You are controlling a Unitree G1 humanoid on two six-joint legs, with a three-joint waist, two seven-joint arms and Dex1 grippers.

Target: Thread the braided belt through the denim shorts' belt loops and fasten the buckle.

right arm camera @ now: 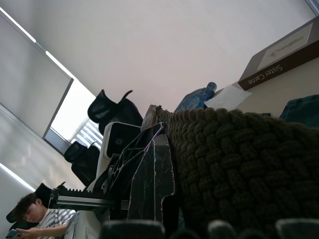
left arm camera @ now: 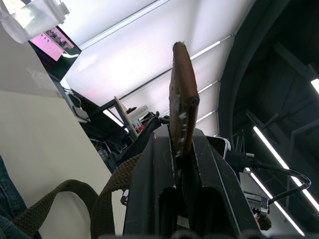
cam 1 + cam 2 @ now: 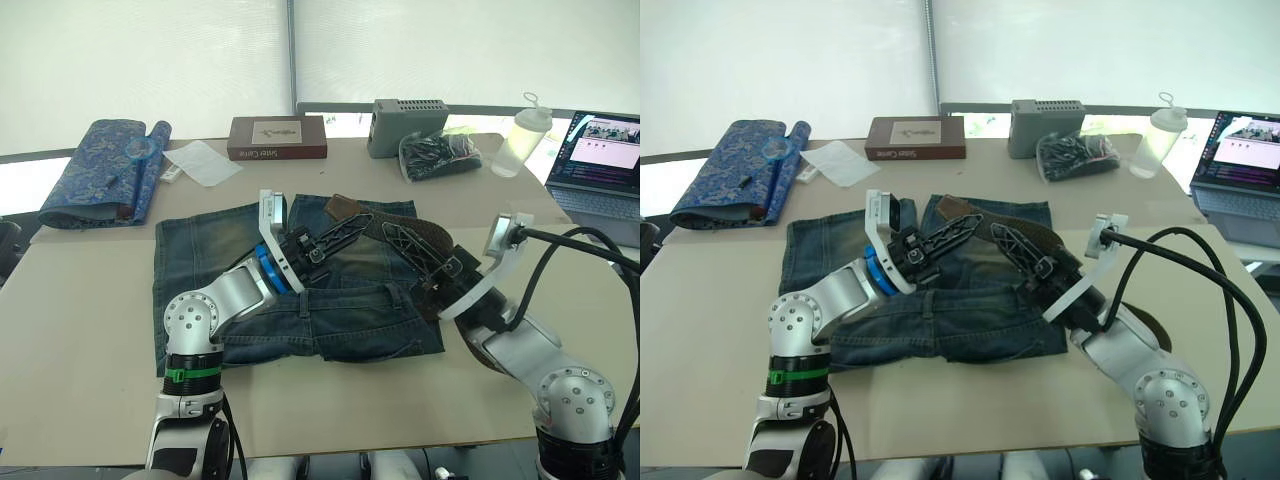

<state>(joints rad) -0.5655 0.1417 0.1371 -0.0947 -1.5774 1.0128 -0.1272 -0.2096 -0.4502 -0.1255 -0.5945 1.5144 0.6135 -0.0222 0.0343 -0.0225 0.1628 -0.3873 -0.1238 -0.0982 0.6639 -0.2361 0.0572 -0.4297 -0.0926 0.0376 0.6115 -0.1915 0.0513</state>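
Observation:
The faded blue denim shorts lie flat in the middle of the table. The dark brown braided belt arches above them between my two grippers. My left gripper hovers over the shorts' far edge, shut on the belt's smooth leather tip, which sticks up past the fingers. My right gripper faces it from the right, shut on the braided strap. The strap's slack loops down past the shorts' right side. Some belt loops show, but the buckle is hidden by my arms and the strap.
Along the far edge stand a blue patterned rolled cloth, white paper, a brown book, a grey box, a black bag and a plastic bottle. A laptop sits at the right. A person sits in the background.

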